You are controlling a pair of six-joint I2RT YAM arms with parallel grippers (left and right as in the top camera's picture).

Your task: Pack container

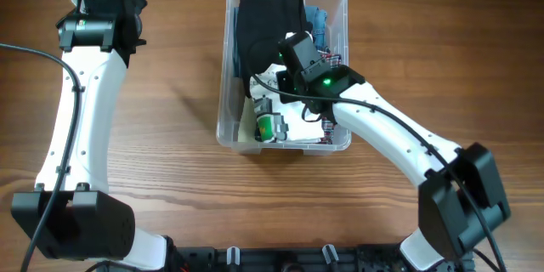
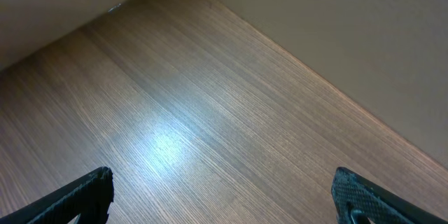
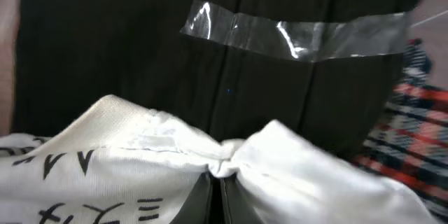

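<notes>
Item: container (image 1: 223,93), a clear plastic bin at the upper middle of the wooden table (image 2: 210,98), partly filled. Contents: a black garment (image 3: 140,56), folded and bound with a strip of clear tape (image 3: 294,35), fills the far half. A plaid cloth (image 3: 413,119) in red and blue lies along its right side. A white garment (image 3: 133,157) with black print occupies the near half, and a small green object (image 1: 269,126) sits by the near left corner, too small to identify. Right gripper (image 3: 216,189): inside the bin, jaws pinched tight on a puckered fold of the white garment, which gathers to a point between them. The grip is low and central, probably to place or tuck this piece against the black bundle. Left gripper (image 2: 222,196): spread wide and holding nothing, parked over bare table at the far left, well apart from the bin, likely to leave the packing arm free room. Status, by judgement: packing under way, the white garment not yet let go.
</notes>
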